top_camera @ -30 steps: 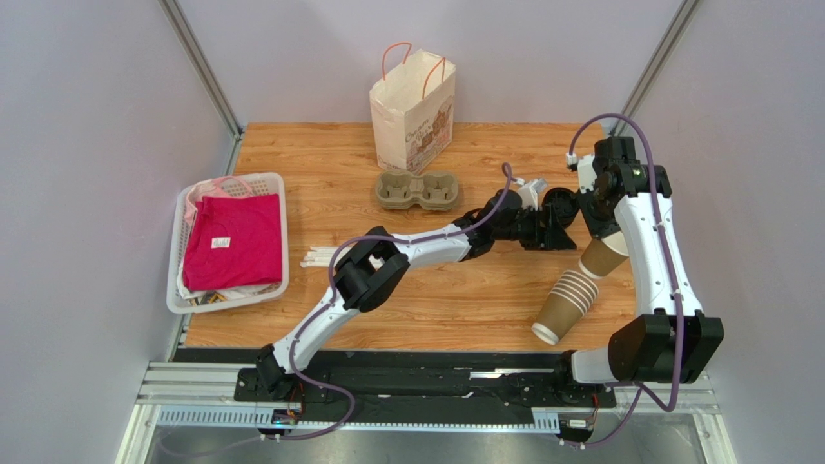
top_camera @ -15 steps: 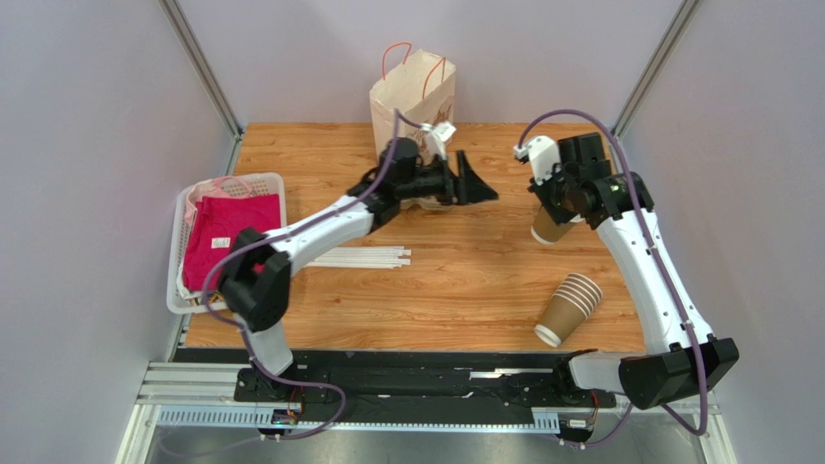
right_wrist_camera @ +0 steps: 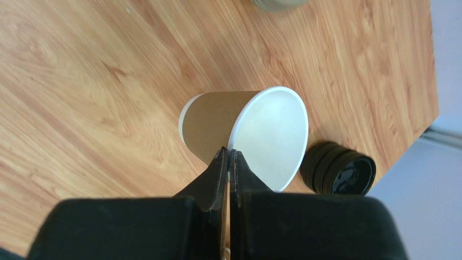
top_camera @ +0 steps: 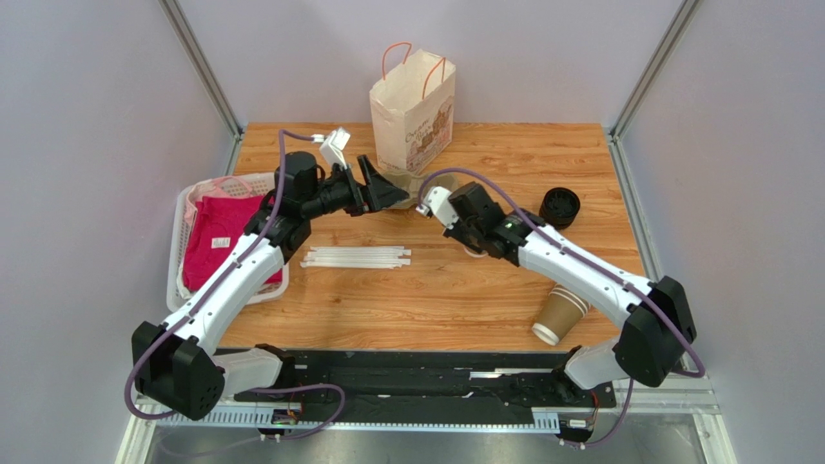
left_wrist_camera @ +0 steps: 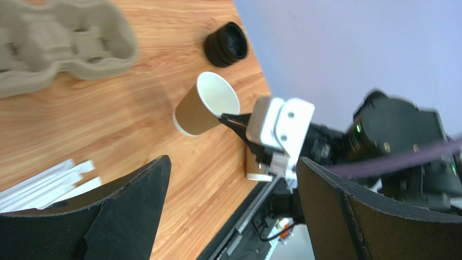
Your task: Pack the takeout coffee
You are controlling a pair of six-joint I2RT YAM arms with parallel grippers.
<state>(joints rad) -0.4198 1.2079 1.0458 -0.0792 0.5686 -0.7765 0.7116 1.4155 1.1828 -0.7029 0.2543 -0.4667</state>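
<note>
No cup with a black lid on it shows in any view. My right gripper [right_wrist_camera: 228, 154] is shut on the rim of a lidless tan-brown paper cup [right_wrist_camera: 217, 124] and holds it tilted over the table's middle. In the top view the gripper [top_camera: 472, 237] covers most of the cup. The cup also shows in the left wrist view [left_wrist_camera: 203, 105]. A stack of loose black lids [top_camera: 560, 206] lies at the back right and shows in the right wrist view [right_wrist_camera: 339, 176]. My left gripper [top_camera: 385, 184] is open and empty, in front of the paper bag [top_camera: 412, 111].
A grey pulp cup carrier [left_wrist_camera: 59, 43] lies in front of the bag, partly hidden by my grippers in the top view. White straws [top_camera: 356, 257] lie at the centre left. A stack of lidless cups [top_camera: 559, 314] lies at the front right. A white basket [top_camera: 274, 184] with red cloth stands at the left.
My left arm has swung from the right side back to the left, ending by the bag. My right gripper has carried the lidless cup leftward toward the table's middle.
</note>
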